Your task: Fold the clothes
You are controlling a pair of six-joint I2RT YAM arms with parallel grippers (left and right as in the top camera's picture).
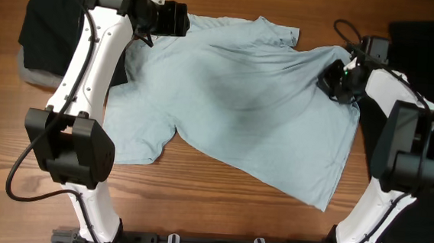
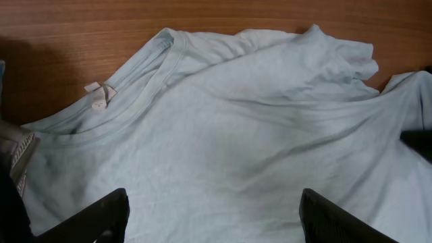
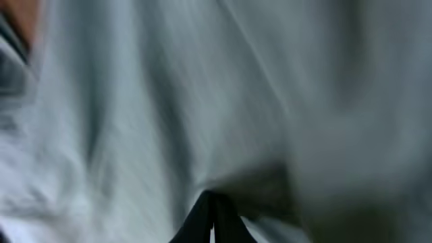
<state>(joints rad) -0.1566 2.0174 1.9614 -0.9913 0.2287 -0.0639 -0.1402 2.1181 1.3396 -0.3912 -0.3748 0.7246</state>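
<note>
One pale T-shirt (image 1: pixel 241 108) sprawls across the table (image 1: pixel 218 213), hem at the right. Two dark heaps flank it: the right heap (image 1: pixel 429 41) and the left heap (image 1: pixel 44 25). Midway, at the shirt's right edge, the right jaws are clenched on its cloth, which the blurred right wrist view shows. Farthest, the left jaws hang released over the collar (image 2: pixel 155 74), whose label (image 2: pixel 98 96) the overhead view misses.
</note>
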